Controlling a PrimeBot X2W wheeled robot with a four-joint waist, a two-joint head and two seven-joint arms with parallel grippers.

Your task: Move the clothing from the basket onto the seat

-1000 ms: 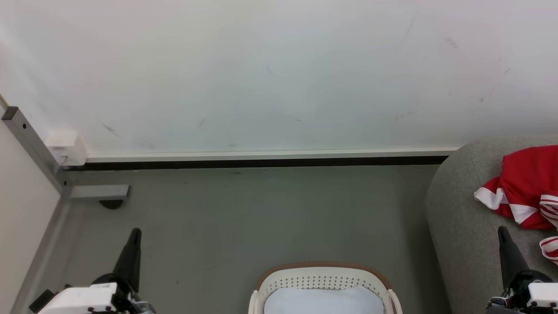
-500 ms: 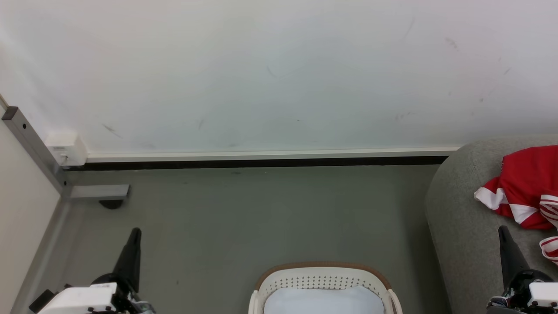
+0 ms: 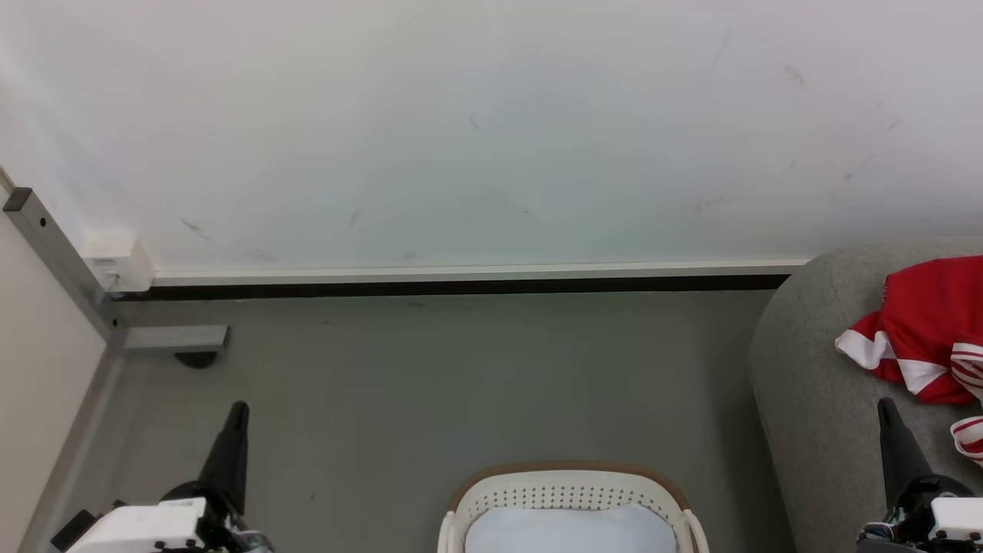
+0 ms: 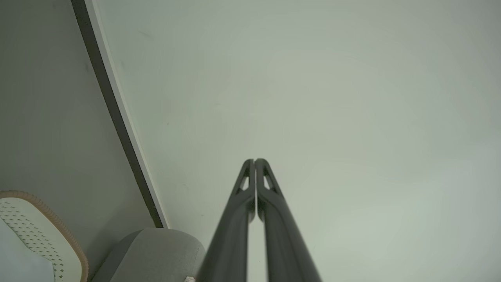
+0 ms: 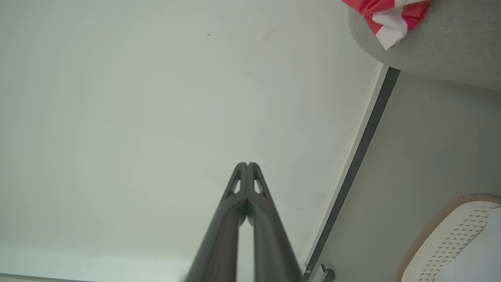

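- The left gripper (image 3: 239, 411) is pointing up at the lower left, over the floor (image 3: 476, 376). Its 2 fingers are pressing together w/ nothing between them.
- The right gripper (image 3: 885, 407) is doing the same at the lower right, over the seat (image 3: 806, 384). It is squeezing tight on nothing.
- The clothing (image 3: 929, 322), red & white, is lying on the seat at the far right, w/ a white corner resting near the round edge.
- The basket (image 3: 568, 470) is sitting on the floor at the bottom middle, between the 2 grippers. Something pale is lying inside. No red is showing there, but only the far part is showing, so can't tell if more clothing is hiding lower down.
- Risk 1: the right gripper is sitting very near the clothing. If it is swinging sideways it could be hooking the cloth & dragging it off onto the floor.
- Risk 2: if fingers are going into the basket squeezed together like this, they are only poking & pushing the cloth, not grabbing it.
- Risk 3: the basket looks light. A finger catching the rim or a wall hole could be tipping or sliding it.
- Risk 4: soft cloth could be slipping out of a small pinch & dropping between basket & seat.
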